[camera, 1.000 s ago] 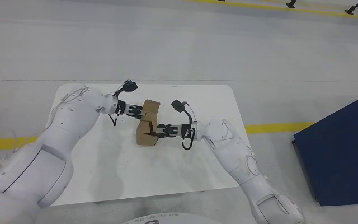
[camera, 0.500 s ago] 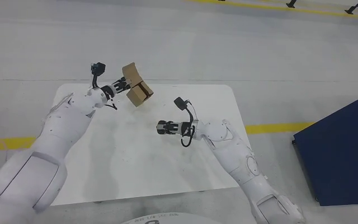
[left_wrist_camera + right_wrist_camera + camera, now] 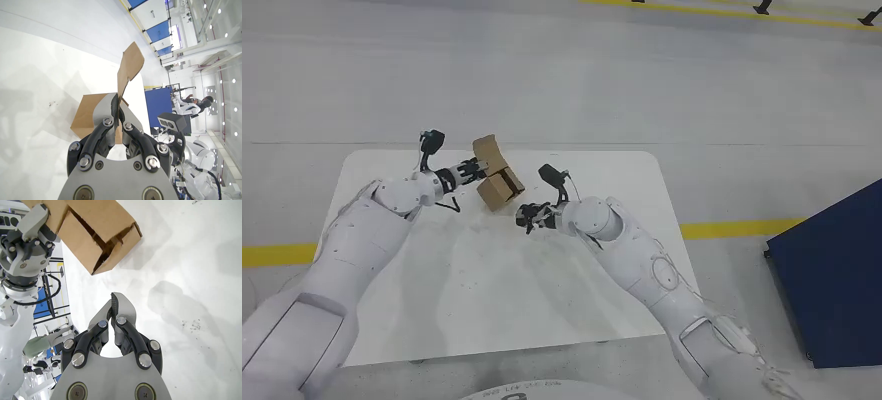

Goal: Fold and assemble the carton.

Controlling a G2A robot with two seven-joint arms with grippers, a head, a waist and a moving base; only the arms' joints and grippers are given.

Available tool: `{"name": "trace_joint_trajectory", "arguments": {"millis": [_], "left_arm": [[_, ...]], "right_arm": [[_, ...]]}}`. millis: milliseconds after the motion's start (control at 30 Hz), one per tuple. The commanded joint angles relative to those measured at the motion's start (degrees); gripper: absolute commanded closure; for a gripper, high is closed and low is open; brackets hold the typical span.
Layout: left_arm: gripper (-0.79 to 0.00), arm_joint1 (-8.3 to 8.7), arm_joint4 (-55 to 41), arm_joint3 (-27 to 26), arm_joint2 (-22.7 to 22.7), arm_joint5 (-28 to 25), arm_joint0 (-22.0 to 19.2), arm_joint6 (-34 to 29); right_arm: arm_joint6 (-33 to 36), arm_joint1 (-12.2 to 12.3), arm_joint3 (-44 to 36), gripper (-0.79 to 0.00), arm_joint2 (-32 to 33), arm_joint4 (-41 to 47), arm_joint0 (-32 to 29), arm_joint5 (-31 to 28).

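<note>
A brown cardboard carton (image 3: pixel 497 177) hangs over the far part of the white table (image 3: pixel 492 300), one end open with its inner flaps showing (image 3: pixel 103 240). My left gripper (image 3: pixel 478 171) is shut on the carton's upright flap (image 3: pixel 129 66), pinching the cardboard edge between its pads (image 3: pixel 114 111). My right gripper (image 3: pixel 526 217) sits just in front of the carton, apart from it, its fingers (image 3: pixel 115 306) shut with nothing between them. In the right wrist view the left gripper (image 3: pixel 32 224) grips the carton's far side.
The table's far edge lies just behind the carton. A dark blue panel (image 3: pixel 842 270) stands on the floor to the right, off the table. Small dark scuff marks (image 3: pixel 191 325) dot the tabletop. Bare table stretches toward the front.
The left gripper lifted the carton off the table to the far left, then brought it back toward the front and right. The right gripper stayed shut and now follows the carton.
</note>
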Motion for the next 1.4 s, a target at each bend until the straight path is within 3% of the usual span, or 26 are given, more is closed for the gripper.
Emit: {"name": "trace_joint_trajectory", "arguments": {"millis": [0, 200, 367, 433, 467, 700, 867, 1033, 1167, 1367], "left_arm": [[0.000, 0.56, 1.68, -3.41, 0.16, 1.94, 1.57, -2.49], [0.000, 2.28, 3.93, -13.17, -1.44, 5.82, 6.97, -3.15], [0.000, 3.95, 5.50, -21.03, -4.32, 7.92, 11.21, -1.82], [-0.431, 4.75, 6.43, -23.87, -5.63, 7.75, 12.84, -2.65], [-0.785, 5.16, 6.91, -25.12, -6.32, 7.30, 13.59, -3.29], [-0.785, 8.03, 9.12, -29.75, -11.66, 1.34, 16.35, -10.95], [-0.785, 10.06, 8.23, -34.07, -17.19, -4.03, 19.40, -12.53], [-0.785, 11.43, 10.06, -35.91, -20.47, -5.33, 20.92, -13.26], [-0.785, 12.00, 10.12, -34.70, -22.26, -3.47, 20.74, -12.28], [-0.785, 11.91, 7.80, -26.01, -22.28, 10.64, 13.72, -17.47]], "right_arm": [[0.85, 0.55, -0.17, 0.000, 2.12, 1.00, -1.04, -3.12], [3.17, 3.08, -4.52, 0.000, 11.69, 4.97, -8.90, -13.36], [3.93, 4.06, -8.69, 0.000, 14.71, 4.49, -13.07, -15.59], [4.60, 4.24, -9.67, 0.000, 14.95, 4.21, -13.79, -16.05], [5.09, 4.32, -9.94, 0.000, 15.04, 4.04, -13.96, -16.25], [10.09, 4.45, -9.88, 0.000, 11.87, -1.37, -12.02, -11.43], [11.52, 4.04, -9.23, 0.000, 7.79, -6.18, -9.60, -8.43], [11.84, 3.47, -7.93, 0.000, 4.81, -7.92, -7.38, -6.95], [11.70, 3.07, -6.83, 0.000, 3.31, -8.17, -5.96, -5.95], [11.24, 2.85, -5.97, 0.000, 2.66, -7.90, -5.18, -5.95]]}}
